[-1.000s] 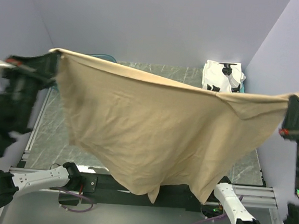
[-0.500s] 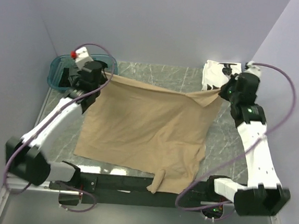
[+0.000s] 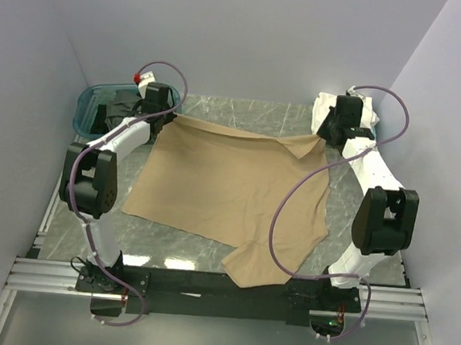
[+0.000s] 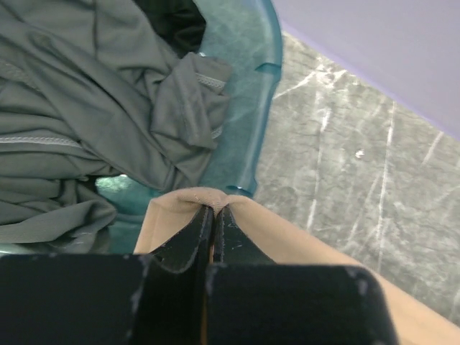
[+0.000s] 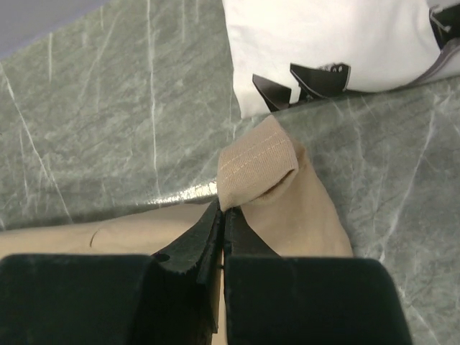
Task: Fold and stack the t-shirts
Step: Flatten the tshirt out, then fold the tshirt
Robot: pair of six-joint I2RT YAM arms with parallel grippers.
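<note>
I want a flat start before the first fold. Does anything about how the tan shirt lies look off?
Yes. The tan t-shirt lies askew: its near-right flap hangs past the table's near edge over the black rail, and the ribbed edge pinched in the right gripper is curled over on itself.

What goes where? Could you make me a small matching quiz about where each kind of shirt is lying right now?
Things:
1. tan t-shirt
2. white t-shirt
3. grey t-shirts

Places:
A. heaped in the teal bin
B. spread over the middle of the table
C. at the table's far right corner

Pairs: 1-B, 2-C, 3-A
</note>
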